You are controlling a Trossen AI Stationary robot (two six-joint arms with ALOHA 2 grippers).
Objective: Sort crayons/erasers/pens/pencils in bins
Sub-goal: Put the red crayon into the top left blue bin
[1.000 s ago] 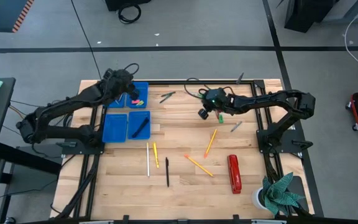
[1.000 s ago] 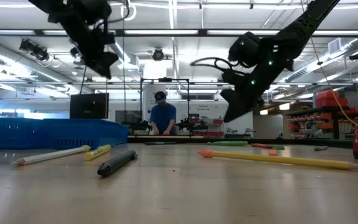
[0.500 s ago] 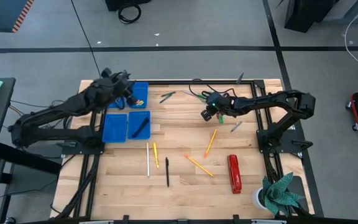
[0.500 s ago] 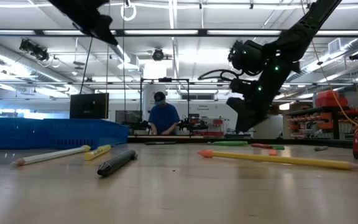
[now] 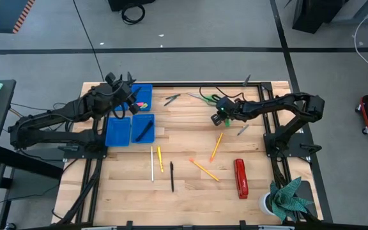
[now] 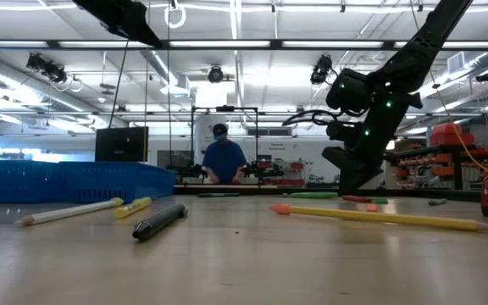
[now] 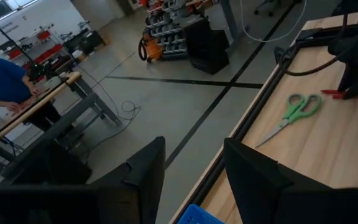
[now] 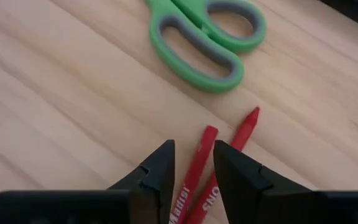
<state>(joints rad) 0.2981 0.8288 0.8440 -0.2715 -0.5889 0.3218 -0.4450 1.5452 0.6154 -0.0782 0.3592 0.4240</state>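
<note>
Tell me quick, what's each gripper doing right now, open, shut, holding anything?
Left gripper: open, empty, raised near the bins.
Right gripper: open, holding nothing, fingers straddling a red crayon.

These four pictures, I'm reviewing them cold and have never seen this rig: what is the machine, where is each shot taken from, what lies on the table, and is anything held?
Two dark robot arms work at a wooden table. One picture looks straight down, one looks level across the tabletop, and each arm carries a camera on its wrist.

The left gripper hangs open and empty above the blue bins.

The right gripper is low over two red crayons, its fingers open astride one of them, next to green-handled scissors. It holds nothing yet.

Pencils, a pen and a red stapler lie loose on the table. One bin already holds a pen, another some small coloured pieces.

A person stands far behind.
</note>
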